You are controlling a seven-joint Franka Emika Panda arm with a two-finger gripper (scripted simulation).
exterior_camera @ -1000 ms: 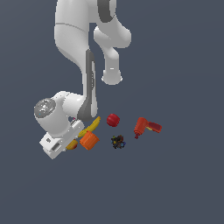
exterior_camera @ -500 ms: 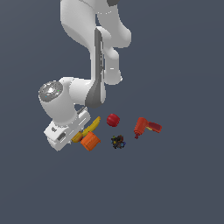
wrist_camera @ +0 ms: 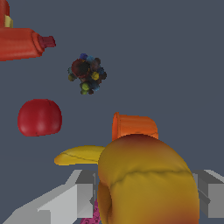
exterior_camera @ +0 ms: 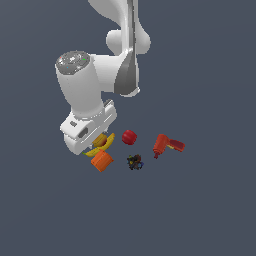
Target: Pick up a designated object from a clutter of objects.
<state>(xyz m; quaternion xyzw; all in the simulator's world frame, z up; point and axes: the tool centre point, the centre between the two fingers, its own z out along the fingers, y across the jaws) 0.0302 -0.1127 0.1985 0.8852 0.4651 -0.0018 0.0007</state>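
Note:
The peach-like fruit (wrist_camera: 146, 183), yellow-orange with a red blush, is large and low in the wrist view, clamped between my grey fingers (wrist_camera: 78, 197). My gripper (wrist_camera: 146, 199) is shut on it. In the exterior view the gripper (exterior_camera: 96, 145) hangs under the white hand, and the fruit (exterior_camera: 101, 140) shows only partly below it, above the clutter. Under it lie the yellow banana (wrist_camera: 78, 155) (exterior_camera: 92, 153) and the orange cup (wrist_camera: 133, 127) (exterior_camera: 101, 161). Whether the fruit still touches the banana cannot be told.
The red apple (exterior_camera: 129, 137) (wrist_camera: 39, 117), dark multicoloured lump (exterior_camera: 134, 161) (wrist_camera: 86, 73) and red-orange drill (exterior_camera: 167, 145) (wrist_camera: 22, 43) lie towards the exterior view's right. A tiny pink piece (wrist_camera: 89, 214) shows by one finger. The floor is plain dark grey.
The hand has risen and shifted towards the exterior view's right, with the fruit in its fingers. The other objects have not moved.

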